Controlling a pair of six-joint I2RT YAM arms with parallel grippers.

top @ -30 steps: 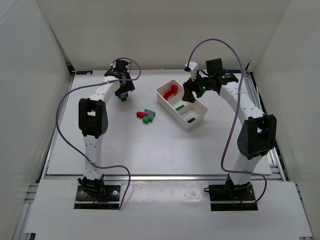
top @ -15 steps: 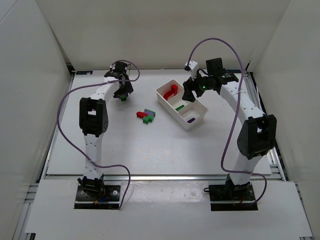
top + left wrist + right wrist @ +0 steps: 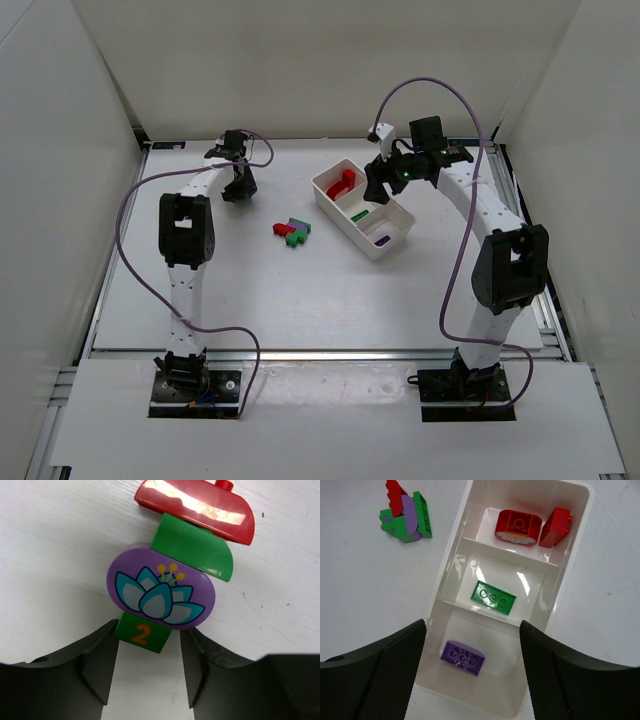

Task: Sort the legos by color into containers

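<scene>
A white table (image 3: pixel 250 290) fills the floor of the cell, its surface faintly scratched and flecked with small dark specks (image 3: pixel 263 514) (these show only in the left wrist view). Plain white walls (image 3: pixel 320 60) close it in at the back and on both sides. A metal rail (image 3: pixel 320 352) runs along the table's near edge, with a white board (image 3: pixel 330 420) just beyond it, nearer the camera.
</scene>
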